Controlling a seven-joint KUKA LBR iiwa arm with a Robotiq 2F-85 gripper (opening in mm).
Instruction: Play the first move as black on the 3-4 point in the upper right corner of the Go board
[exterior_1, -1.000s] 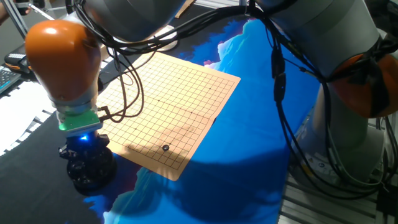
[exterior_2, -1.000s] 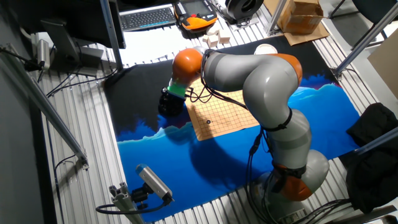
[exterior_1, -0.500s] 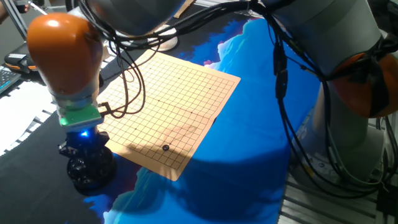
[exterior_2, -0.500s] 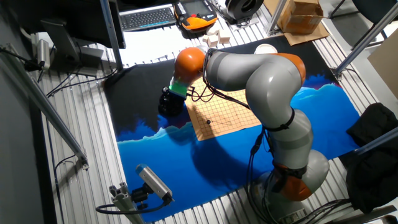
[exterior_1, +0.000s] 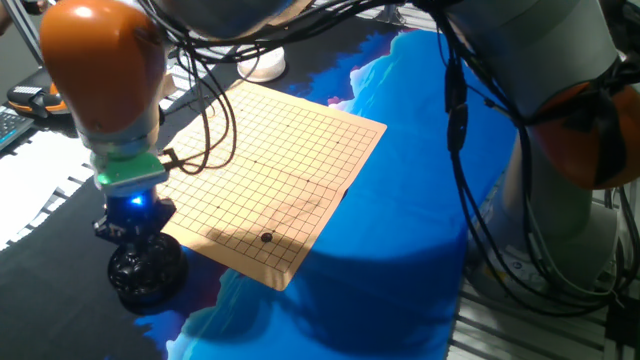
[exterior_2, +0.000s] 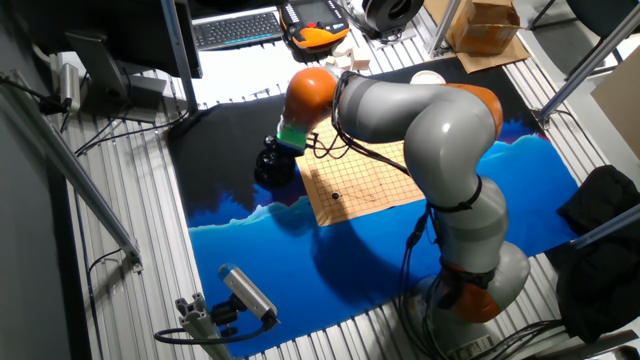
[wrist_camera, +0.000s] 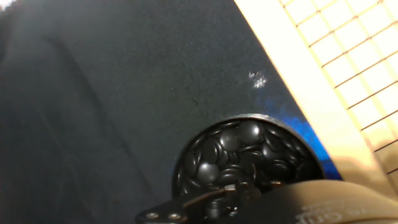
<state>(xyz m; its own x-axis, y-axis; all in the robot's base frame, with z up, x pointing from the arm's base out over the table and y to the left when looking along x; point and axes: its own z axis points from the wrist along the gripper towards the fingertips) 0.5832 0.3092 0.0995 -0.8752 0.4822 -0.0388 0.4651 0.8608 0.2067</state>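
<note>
One black stone (exterior_1: 266, 237) lies on a crossing of the tan Go board (exterior_1: 290, 150), a few lines in from its near corner; the lines are too fine for me to tell whether that crossing is the 3-4 point. The other fixed view shows the same stone (exterior_2: 335, 196) on the board (exterior_2: 365, 175). My gripper (exterior_1: 133, 228) hangs just above a round black bowl (exterior_1: 146, 272) left of the board. In the hand view that bowl (wrist_camera: 245, 158) is full of black stones, right under my gripper (wrist_camera: 230, 194). The fingers are nearly closed.
A blue cloth (exterior_1: 410, 200) lies under and to the right of the board. A white bowl (exterior_1: 262, 66) stands beyond its far edge. Cables (exterior_1: 200, 130) hang from the arm over the board's left side. A keyboard (exterior_2: 235, 28) and boxes sit at the back.
The arm has lifted the gripper a little, straight up from the black bowl. The stone on the board has not moved.
</note>
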